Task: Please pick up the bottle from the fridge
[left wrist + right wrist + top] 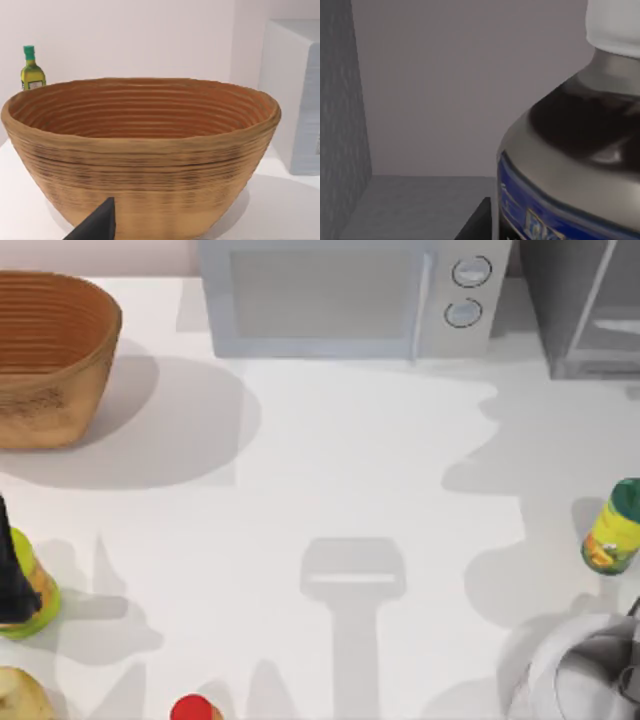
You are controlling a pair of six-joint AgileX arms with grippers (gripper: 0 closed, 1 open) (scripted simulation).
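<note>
The bottle (570,150) looms close in the right wrist view: dark body, white cap, blue label. It stands inside the fridge (420,100), with grey walls and floor around it. A dark part of my right gripper (476,222) shows right beside the bottle's base; whether it grips the bottle cannot be told. From above, the fridge (590,310) is at the table's back right corner and my right arm (585,670) is at the front right. My left gripper (12,575) is parked at the left edge.
A woven basket (50,355) stands at the back left, facing my left gripper (97,225). The microwave (350,295) sits at the back middle. A yellow-green container (612,530) with a teal lid stands at the right edge, and a red-capped one (192,708) at the front.
</note>
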